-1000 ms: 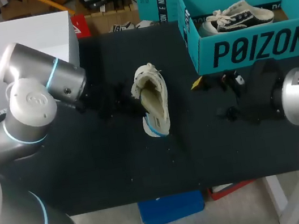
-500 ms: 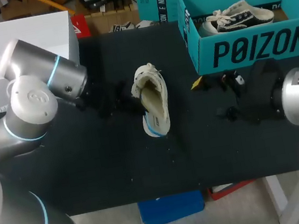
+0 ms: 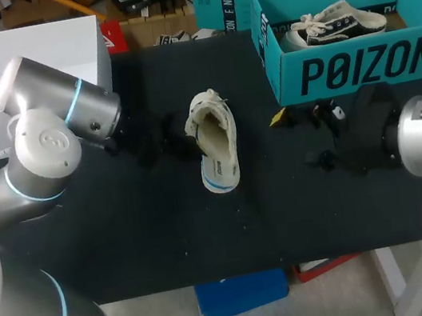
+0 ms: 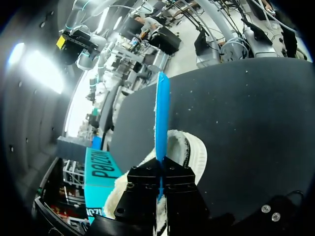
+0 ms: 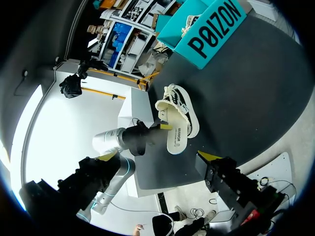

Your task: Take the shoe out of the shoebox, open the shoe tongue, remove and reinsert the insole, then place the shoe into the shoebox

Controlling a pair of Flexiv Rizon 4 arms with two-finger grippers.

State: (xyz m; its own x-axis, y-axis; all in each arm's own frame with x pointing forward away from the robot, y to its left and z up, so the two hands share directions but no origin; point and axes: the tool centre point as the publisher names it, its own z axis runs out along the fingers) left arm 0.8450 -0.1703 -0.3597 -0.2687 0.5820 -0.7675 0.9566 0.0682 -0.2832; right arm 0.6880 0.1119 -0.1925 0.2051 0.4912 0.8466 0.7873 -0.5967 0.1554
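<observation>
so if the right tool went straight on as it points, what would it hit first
Most likely the shoe, which lies straight ahead of the right tool, though depth is unclear.

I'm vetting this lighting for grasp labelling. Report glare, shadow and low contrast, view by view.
Left wrist view: strong glare beyond the table, yet the blue insole in the left end effector reads clearly. Head view: even light, but the black left end effector barely separates from the black table. Right wrist view: the cream sneaker stands out against it.

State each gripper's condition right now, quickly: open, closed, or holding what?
Left gripper: closed on the insole.
Right gripper: open, holding nothing.
</observation>
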